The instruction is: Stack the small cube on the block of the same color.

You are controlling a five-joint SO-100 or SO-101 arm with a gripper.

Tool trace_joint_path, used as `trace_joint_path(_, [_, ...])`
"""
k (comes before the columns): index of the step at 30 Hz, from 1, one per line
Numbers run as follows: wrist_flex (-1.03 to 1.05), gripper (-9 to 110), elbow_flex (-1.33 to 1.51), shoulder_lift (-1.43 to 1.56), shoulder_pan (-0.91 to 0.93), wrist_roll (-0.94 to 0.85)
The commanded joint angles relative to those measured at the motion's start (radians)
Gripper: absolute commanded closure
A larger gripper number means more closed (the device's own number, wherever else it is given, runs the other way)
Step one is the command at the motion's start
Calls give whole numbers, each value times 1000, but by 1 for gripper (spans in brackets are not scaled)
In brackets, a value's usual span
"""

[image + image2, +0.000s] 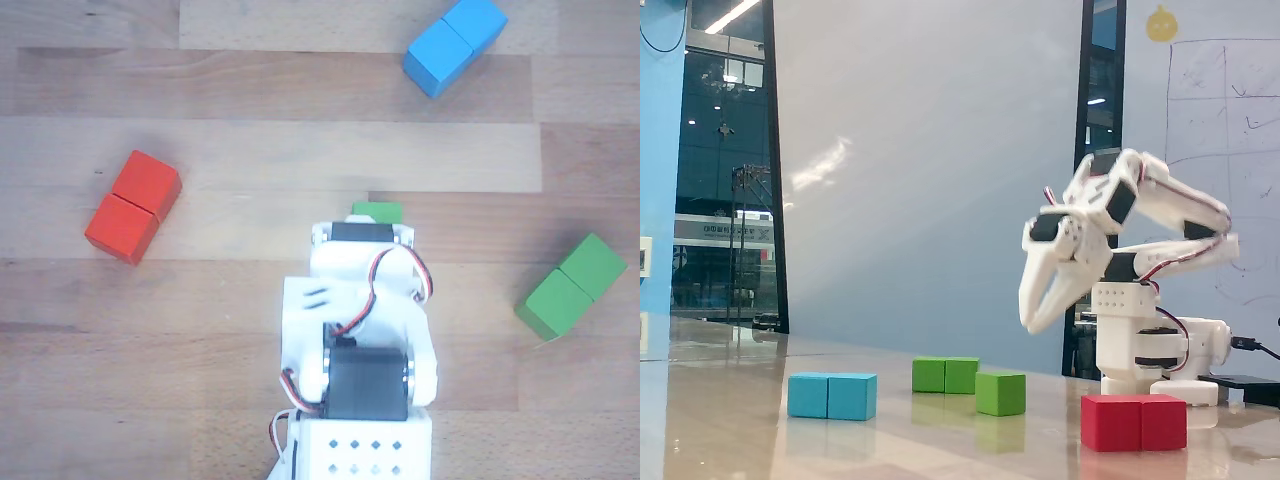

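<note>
The small green cube (1001, 393) rests on the table in the fixed view, just right of the green block (945, 375), a little apart from it. My gripper (1033, 325) hangs well above and slightly right of the cube, fingers pointing down with their tips together and nothing between them. In the other view, only a sliver of the small cube (376, 211) shows past the front of the arm, whose body hides the gripper. The green block (572, 286) lies far to the right there, set diagonally.
A blue double block (832, 396) lies left of the green ones and a red double block (1134, 421) sits in front of the arm's base. In the other view the red block (133, 206) is at the left and the blue block (455, 45) at the top.
</note>
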Motion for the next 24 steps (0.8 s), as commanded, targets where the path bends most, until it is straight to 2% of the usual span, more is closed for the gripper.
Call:
trace_joint_path(1, [-28,101,-255,-224,5,-3])
trace_joint_path(9, [-26,101,-367,-565,6,-5])
trace_joint_path(19, [-26,100,-367,-653,11,-6])
trace_joint_path(24, [-25,92,-370,-672,12,-6])
